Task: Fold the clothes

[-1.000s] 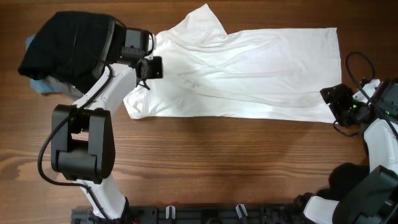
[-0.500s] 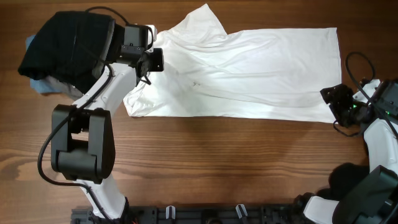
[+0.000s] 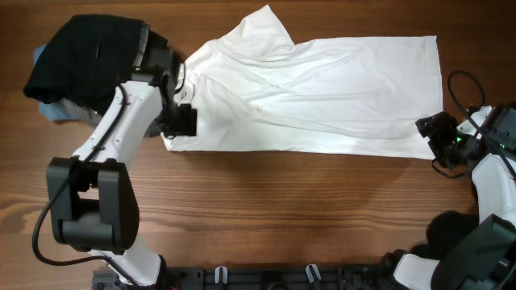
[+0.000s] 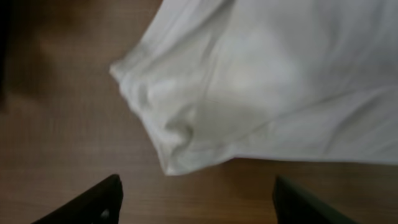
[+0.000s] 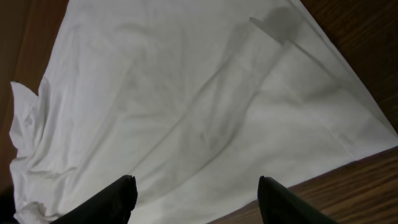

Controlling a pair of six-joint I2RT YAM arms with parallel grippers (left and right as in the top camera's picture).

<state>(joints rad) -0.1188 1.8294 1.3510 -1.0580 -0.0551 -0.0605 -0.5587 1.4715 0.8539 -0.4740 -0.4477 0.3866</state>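
Now I see the white T-shirt (image 3: 322, 97) lying spread out on the far half of the table (image 3: 282, 209), from the middle to the right side. Its bunched left end is just beside the left gripper (image 3: 179, 121), whose jaws stand wide apart and hold nothing. The right gripper (image 3: 433, 131) is at the shirt's near right corner, jaws also released, with cloth under them. A black garment (image 3: 81, 68) is heaped at the far left, over a light blue piece (image 3: 55, 113).
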